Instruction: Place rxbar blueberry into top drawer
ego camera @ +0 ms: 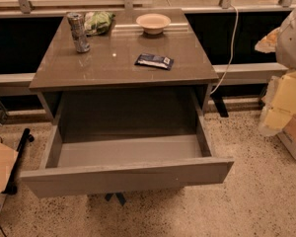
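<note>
The rxbar blueberry, a flat dark-blue wrapped bar with pale lettering, lies on the grey tabletop, right of centre. The top drawer is pulled fully open below the tabletop, and its grey inside holds nothing. My gripper hangs at the right edge of the view, on the pale arm. It is well to the right of the table and apart from the bar, with nothing seen in it.
A silver can stands at the back left of the tabletop, with a green bag behind it and a pale bowl at back centre. Cardboard boxes stand on the floor at right. A white cable hangs behind the table.
</note>
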`<state>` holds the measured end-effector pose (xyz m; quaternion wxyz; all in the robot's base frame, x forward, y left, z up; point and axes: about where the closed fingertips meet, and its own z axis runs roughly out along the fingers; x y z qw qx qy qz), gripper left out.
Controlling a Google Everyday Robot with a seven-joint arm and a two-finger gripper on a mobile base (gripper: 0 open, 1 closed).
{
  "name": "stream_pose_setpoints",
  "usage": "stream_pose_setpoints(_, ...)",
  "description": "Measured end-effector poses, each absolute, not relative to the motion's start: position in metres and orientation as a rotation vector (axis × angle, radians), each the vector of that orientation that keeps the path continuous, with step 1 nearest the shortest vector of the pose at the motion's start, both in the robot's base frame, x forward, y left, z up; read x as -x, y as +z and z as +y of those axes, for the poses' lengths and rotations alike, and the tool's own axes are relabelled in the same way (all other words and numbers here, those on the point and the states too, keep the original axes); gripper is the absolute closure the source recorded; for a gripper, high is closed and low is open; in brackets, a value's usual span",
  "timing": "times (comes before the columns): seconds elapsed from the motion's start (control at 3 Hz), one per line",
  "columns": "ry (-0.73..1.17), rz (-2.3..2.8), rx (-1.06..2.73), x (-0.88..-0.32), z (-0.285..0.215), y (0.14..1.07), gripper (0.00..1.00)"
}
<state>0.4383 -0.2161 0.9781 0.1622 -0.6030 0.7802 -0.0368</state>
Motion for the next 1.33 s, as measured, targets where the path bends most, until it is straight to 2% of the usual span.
stream_pose_setpoints(0.67, -0.072, 2.184, 1.689, -0.46, -0.204, 0.978, 0.0)
stream_pose_setpoints(1.33, 0.101, 2.062, 1.584, -0.538, -0.179, 0.974, 0.0)
